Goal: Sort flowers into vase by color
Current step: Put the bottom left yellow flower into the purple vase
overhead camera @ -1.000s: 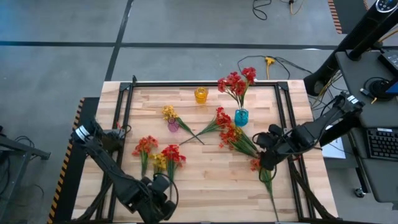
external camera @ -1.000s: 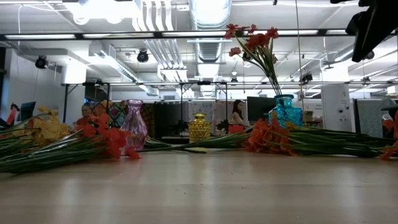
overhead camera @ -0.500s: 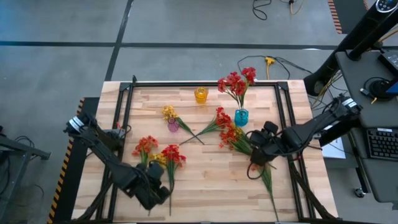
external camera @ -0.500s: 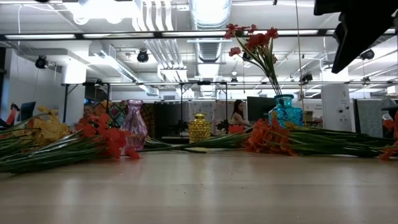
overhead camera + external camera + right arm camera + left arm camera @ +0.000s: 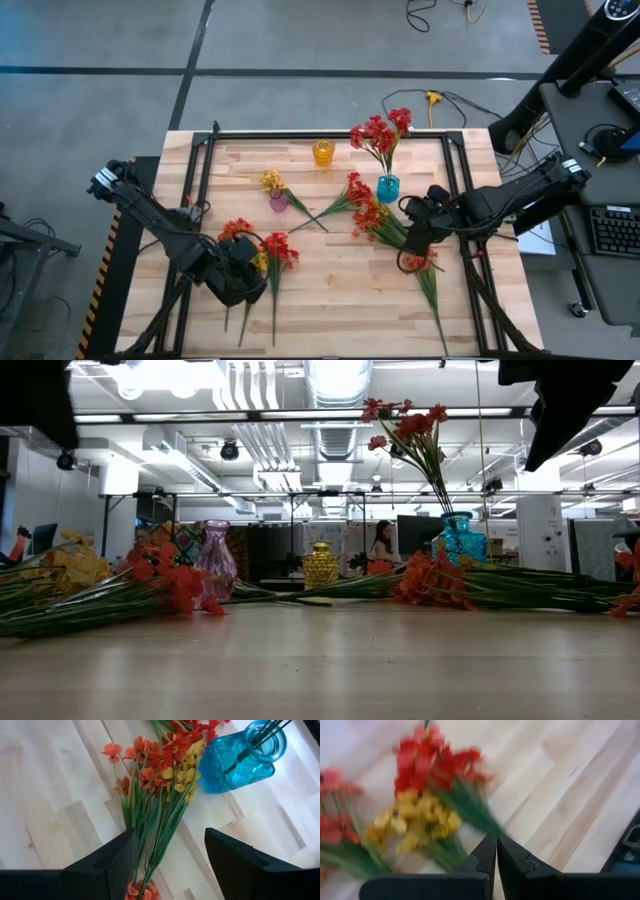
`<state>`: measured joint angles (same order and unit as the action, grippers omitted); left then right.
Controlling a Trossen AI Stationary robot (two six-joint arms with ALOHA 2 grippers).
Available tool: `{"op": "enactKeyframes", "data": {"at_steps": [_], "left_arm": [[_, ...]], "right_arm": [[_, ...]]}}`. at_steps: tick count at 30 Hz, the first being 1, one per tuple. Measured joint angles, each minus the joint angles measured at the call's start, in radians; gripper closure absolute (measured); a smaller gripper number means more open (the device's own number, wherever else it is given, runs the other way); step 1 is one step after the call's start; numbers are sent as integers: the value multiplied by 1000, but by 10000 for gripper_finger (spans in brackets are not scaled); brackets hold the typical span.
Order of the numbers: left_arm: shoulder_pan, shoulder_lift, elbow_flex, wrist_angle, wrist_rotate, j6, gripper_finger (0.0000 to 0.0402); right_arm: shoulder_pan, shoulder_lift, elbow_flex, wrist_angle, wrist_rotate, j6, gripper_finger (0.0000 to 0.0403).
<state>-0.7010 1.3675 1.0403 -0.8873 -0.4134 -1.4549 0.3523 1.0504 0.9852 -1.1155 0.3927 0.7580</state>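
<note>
Right gripper (image 5: pixel 167 860), jaws half open and empty, hovers at centre frame over the orange-red sprays (image 5: pixel 155 795); probably about to descend onto their stems. Left gripper (image 5: pixel 496 855) is closed, empty.

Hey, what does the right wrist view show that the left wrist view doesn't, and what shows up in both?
Only the right wrist view: the blue vase with stems in it, a loose bunch of orange-red and yellow flowers lying beside it, and the open right tool above those stems.

Only the left wrist view: the shut left tool near a red spray and a yellow spray.

Both: loose flowers lying on the wooden table.
</note>
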Motion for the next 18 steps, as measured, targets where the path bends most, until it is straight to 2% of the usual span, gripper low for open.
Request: {"op": "enactKeyframes", "data": {"at_steps": [6,12,18], "left_arm": [[6,-11,37,-3,-95,55,402],[24,10,72,7,-121,189,402],[59,29,78,94,-137,369,402]], "right_arm": [[0,-8,0,1,-8,54,174],[0,-8,0,3,-10,68,174],[0,-8,0,5,-9,67,174]]}}
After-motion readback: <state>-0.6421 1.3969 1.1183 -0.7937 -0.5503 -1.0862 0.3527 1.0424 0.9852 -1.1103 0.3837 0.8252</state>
